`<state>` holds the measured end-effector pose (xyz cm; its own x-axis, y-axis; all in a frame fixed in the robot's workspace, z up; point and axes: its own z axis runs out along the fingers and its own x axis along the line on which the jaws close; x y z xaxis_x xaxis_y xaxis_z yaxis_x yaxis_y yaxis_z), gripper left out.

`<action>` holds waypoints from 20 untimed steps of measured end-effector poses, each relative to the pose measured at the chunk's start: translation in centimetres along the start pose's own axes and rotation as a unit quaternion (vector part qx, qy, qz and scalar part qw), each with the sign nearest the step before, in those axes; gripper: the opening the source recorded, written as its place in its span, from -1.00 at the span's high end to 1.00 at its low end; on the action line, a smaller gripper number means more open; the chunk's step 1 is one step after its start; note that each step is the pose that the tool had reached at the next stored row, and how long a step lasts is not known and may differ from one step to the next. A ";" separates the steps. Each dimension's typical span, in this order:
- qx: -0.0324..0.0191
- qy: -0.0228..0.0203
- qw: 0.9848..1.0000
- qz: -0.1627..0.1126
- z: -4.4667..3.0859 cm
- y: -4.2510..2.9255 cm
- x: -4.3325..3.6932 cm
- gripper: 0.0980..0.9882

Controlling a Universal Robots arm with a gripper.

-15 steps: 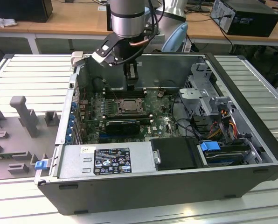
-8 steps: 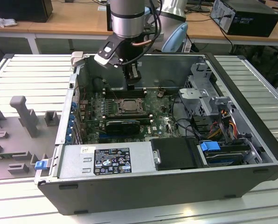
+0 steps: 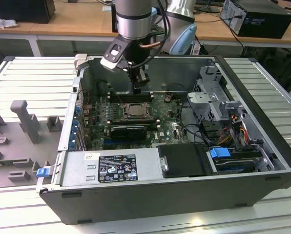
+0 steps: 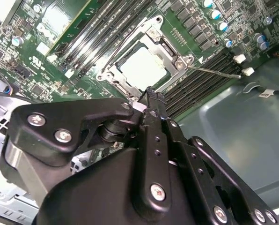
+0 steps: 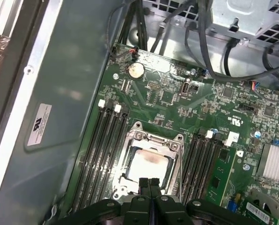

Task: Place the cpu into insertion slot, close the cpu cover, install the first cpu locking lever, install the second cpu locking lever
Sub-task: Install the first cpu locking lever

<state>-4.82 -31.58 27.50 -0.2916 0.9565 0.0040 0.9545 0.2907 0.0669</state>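
The cpu [image 4: 143, 67] [image 5: 149, 164], a pale square chip, lies in the insertion slot [image 3: 135, 111] on the green motherboard. The silver cpu cover [image 4: 170, 47] [image 5: 154, 139] lies flat around it, the chip showing through its window. One thin wire locking lever [image 4: 214, 71] angles out over the black memory slots; another lever [image 4: 125, 40] runs along the opposite side of the frame. My gripper [image 4: 151, 96] [image 5: 149, 183] [image 3: 140, 84] hovers just above the socket's edge, fingers shut together with nothing between them.
The motherboard sits in an open black computer case [image 3: 184, 195] lying on a slatted table. Long memory slots [image 5: 104, 140] flank the socket on both sides. A drive cage [image 3: 209, 92] and cables [image 3: 233, 131] stand at the exterior view's right. Grey fixtures [image 3: 26, 119] rest at its left.
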 end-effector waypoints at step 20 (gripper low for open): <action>0.001 0.012 0.984 -0.179 0.00 0.00 0.00 0.98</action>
<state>-4.82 -31.58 27.50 -0.6107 0.7919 0.0040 0.7903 0.6091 0.0669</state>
